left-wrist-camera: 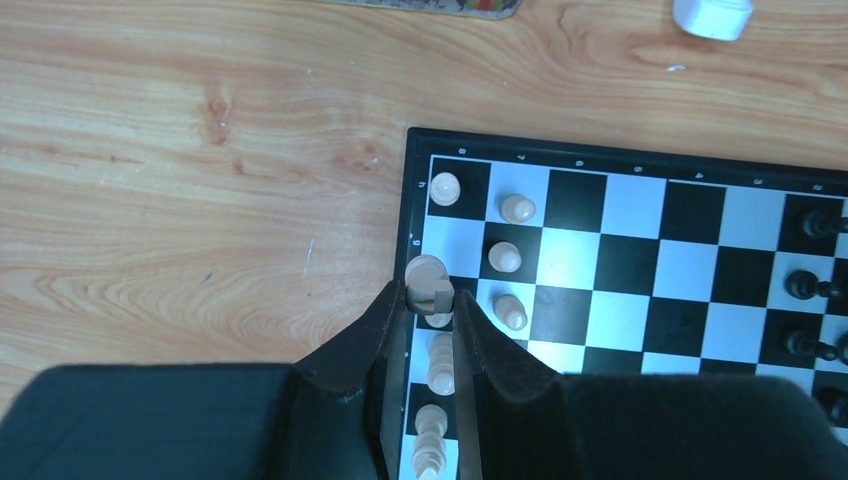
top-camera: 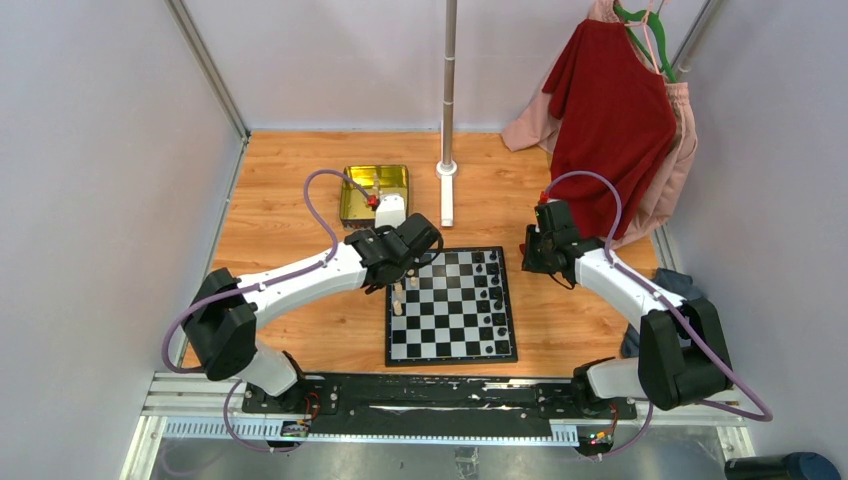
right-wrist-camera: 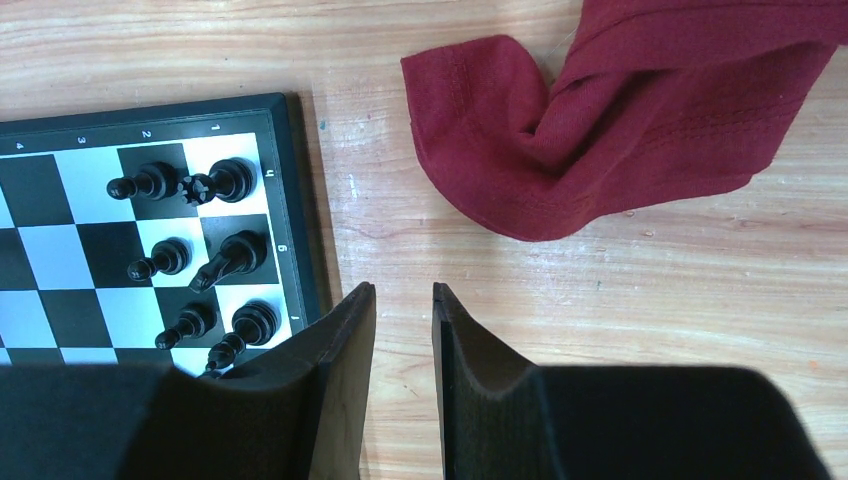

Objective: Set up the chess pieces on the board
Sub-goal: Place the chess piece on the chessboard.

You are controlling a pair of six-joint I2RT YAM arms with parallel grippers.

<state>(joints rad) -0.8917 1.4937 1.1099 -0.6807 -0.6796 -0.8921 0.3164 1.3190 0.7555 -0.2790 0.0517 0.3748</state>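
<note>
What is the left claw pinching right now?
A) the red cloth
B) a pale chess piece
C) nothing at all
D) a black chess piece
B: in the left wrist view, the left gripper is closed on a pale chess piece at the edge of the board.
</note>
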